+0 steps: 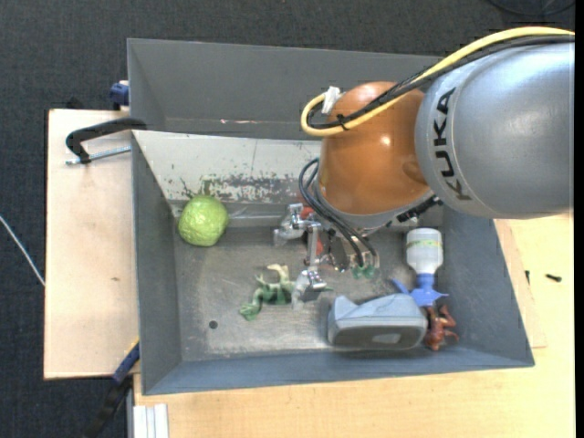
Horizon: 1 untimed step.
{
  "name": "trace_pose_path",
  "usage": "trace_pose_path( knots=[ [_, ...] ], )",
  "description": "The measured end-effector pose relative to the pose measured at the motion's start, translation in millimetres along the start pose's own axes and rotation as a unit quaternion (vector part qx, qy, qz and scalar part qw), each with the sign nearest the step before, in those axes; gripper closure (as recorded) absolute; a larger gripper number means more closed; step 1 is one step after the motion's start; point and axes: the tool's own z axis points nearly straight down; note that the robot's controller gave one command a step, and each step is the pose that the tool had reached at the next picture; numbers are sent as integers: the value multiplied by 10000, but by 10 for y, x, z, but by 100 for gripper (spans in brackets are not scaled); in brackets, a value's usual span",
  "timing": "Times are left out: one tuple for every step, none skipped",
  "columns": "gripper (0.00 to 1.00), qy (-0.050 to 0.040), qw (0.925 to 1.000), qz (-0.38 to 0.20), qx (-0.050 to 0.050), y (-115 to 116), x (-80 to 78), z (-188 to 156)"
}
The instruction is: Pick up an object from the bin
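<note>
from above, the gripper (315, 267) hangs low mid-bin just right of a small green toy figure (269, 292), spread or pressed together i can't tell, so i'd centre it over the figure before closing; the grey bin (153, 272) also holds a green ball (203, 221), white bottle (424, 249) and grey block (376, 325)

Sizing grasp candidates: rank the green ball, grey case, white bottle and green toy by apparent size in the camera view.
1. grey case
2. green ball
3. white bottle and green toy: look about alike, so not ranked.
</note>
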Motion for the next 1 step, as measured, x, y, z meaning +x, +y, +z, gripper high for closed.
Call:
trace_pose_path(
  knots=[
    [0, 5, 10000, -49, 0, -6, 6, 82]
  ],
)
